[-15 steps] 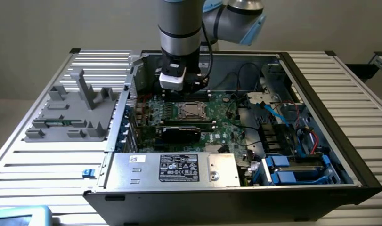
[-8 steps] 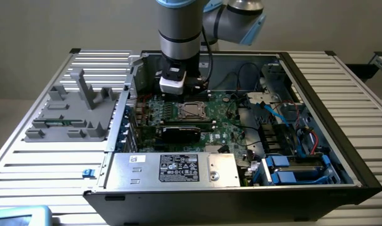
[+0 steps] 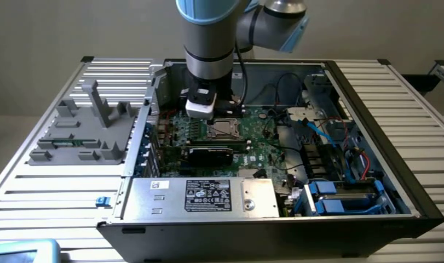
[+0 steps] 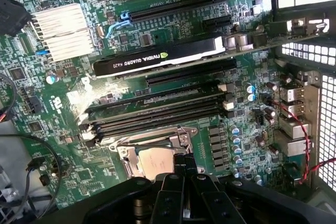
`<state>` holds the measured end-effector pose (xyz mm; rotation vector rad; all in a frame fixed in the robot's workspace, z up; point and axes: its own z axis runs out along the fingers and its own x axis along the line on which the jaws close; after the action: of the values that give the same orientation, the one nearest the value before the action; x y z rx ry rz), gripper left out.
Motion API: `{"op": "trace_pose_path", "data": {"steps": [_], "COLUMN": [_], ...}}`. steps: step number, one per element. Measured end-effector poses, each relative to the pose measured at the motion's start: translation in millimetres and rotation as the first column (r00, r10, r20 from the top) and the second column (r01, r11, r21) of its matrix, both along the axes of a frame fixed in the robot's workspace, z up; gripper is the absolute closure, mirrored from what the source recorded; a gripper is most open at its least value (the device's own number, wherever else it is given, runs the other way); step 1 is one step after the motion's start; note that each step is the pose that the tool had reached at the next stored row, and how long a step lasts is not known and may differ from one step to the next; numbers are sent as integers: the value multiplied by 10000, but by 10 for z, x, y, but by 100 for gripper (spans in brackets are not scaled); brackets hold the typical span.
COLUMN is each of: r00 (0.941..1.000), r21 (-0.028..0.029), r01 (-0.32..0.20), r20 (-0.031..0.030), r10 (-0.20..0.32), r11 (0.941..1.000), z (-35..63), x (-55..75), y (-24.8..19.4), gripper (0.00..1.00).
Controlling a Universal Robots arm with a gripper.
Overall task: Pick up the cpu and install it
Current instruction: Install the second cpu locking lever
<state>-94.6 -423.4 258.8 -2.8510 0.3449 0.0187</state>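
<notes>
i see gripper (image 4: 178,182) just above cpu (image 4: 155,161) | cpu lies in socket (image 4: 152,153) on motherboard (image 4: 63,103) | fingers pressed together, clenched on nothing | graphics card (image 4: 157,59) farther off

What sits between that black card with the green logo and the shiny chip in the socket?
In the wrist view, long dark memory slots lie side by side between the black card and the cpu.
</notes>
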Motion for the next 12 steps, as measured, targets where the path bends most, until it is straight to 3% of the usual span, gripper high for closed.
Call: {"op": "trace_pose_path", "data": {"steps": [6,12], "r00": [10000,10000], "r21": [188,333], "r01": [-43,-85], "r20": [-3,-6], "r10": [43,85], "r11": [9998,9994], "z": [-82,-146], "x": [0,-3], "y": [-31,-51], "gripper": [89,89]}}
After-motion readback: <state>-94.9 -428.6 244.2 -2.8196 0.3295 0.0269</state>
